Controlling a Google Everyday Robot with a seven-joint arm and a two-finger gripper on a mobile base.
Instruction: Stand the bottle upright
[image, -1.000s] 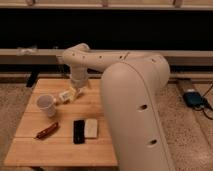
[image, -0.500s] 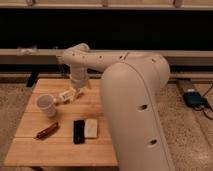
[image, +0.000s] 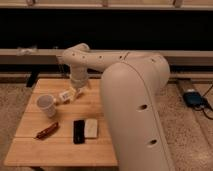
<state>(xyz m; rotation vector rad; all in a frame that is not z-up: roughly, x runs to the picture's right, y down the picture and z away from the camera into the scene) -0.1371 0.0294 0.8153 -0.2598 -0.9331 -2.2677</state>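
Across the last second no change is seen: the arm, the gripper (image: 76, 91) and every object on the wooden table (image: 30, 150) are found in the same places as in the 2 earlier views. The gripper is held well above the far part of the table, just beside the right end of the bottle (image: 64, 95). Its fingers are spread wide, and nothing is seen to be clamped between them.

The bottle is still lying on its side, slanted, between the gripper and the white paper cup (image: 46, 105), which stands upright beside it. Nearer the front edge, 1 reddish-brown item (image: 46, 131), 1 black flat object (image: 78, 131) and 1 white block (image: 91, 128) are laid well apart from the bottle.

The stillness is judged to be a pause before the grasp; the task is not yet advanced. A move over and down to the bottle is called for next, and the nearby cup could be knocked.
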